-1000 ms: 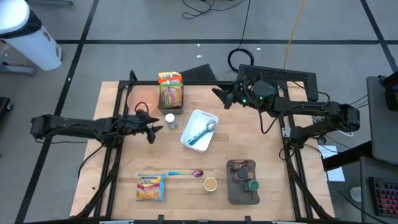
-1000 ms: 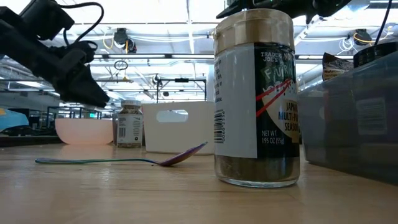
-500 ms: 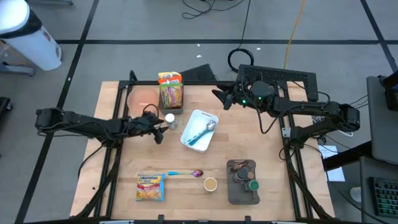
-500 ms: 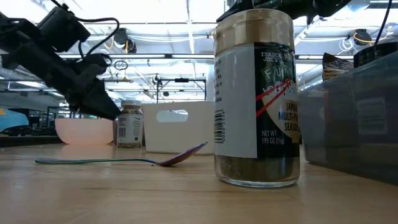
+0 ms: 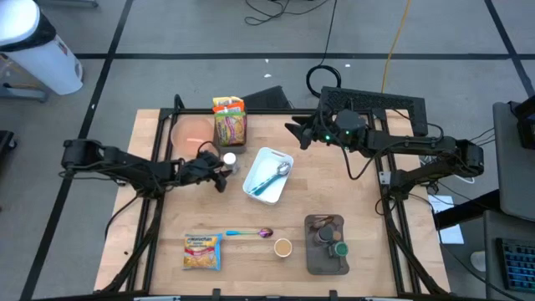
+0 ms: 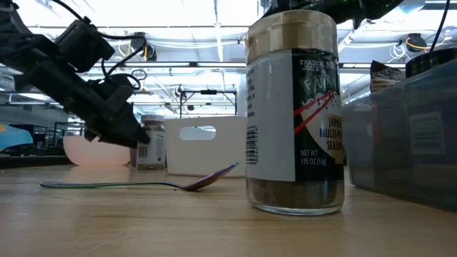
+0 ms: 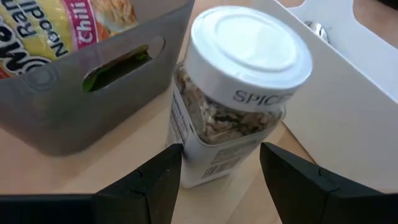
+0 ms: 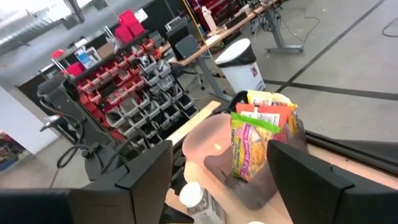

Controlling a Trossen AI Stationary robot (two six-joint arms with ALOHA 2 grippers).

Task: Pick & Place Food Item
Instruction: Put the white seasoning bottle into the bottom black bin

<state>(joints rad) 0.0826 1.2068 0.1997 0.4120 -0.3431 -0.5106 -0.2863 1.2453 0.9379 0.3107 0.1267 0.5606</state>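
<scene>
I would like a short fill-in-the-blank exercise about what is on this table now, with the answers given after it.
1. The left gripper is open, with a finger on each side of the spice jar, which has a ____ lid.
2. The blue spoon lies inside the ____ tray.
3. The grey bin beside the spice jar holds packets of ____.
4. The right gripper hangs over the table's far edge and holds ____.

Missing words: white; white; noodles; nothing
</scene>
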